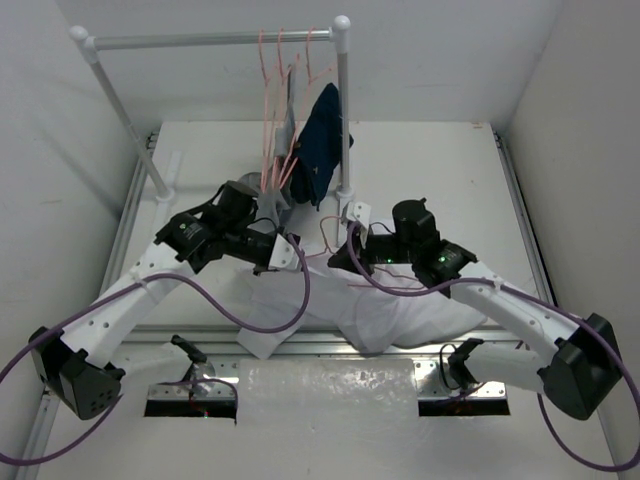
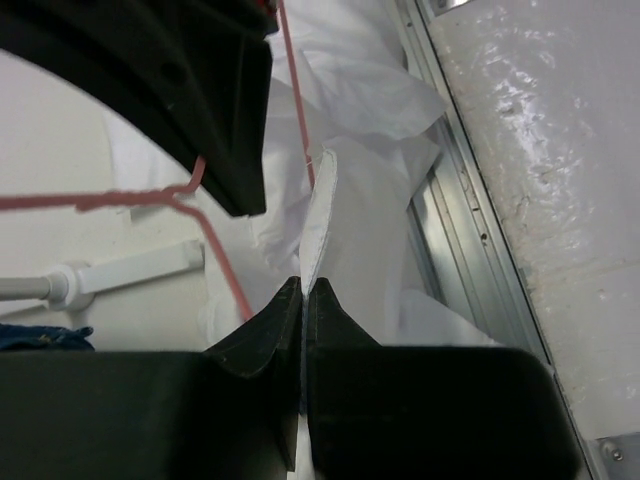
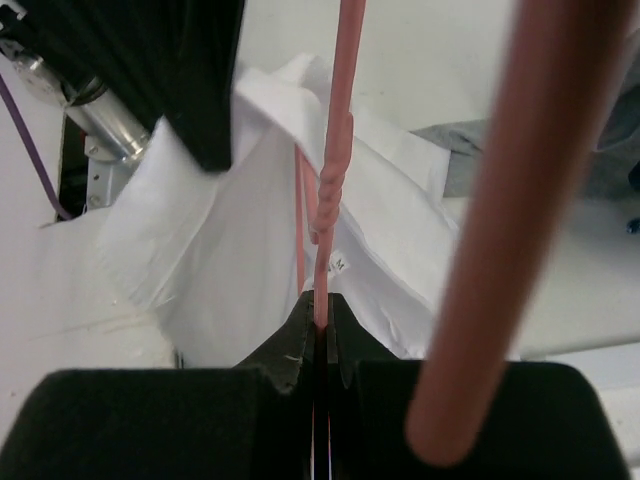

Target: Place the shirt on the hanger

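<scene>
The white shirt (image 1: 400,310) lies crumpled on the table's near middle, between my two grippers. My left gripper (image 1: 288,254) is shut on a raised edge of the shirt; the left wrist view shows the cloth (image 2: 318,215) pinched between the closed jaws (image 2: 303,290). My right gripper (image 1: 342,258) is shut on the salmon-pink wire hanger (image 1: 328,236). In the right wrist view the hanger's twisted neck (image 3: 333,180) runs into the closed jaws (image 3: 322,300), just over the shirt's collar (image 3: 390,220) and size label. The hanger wire (image 2: 225,265) also crosses the left wrist view beside the cloth.
A white tube rail (image 1: 200,40) stands at the back with several more pink hangers (image 1: 280,70), a grey garment (image 1: 287,125) and a navy-blue garment (image 1: 322,140) hanging from it. A metal rail (image 2: 450,250) runs along the table's near edge. White walls enclose both sides.
</scene>
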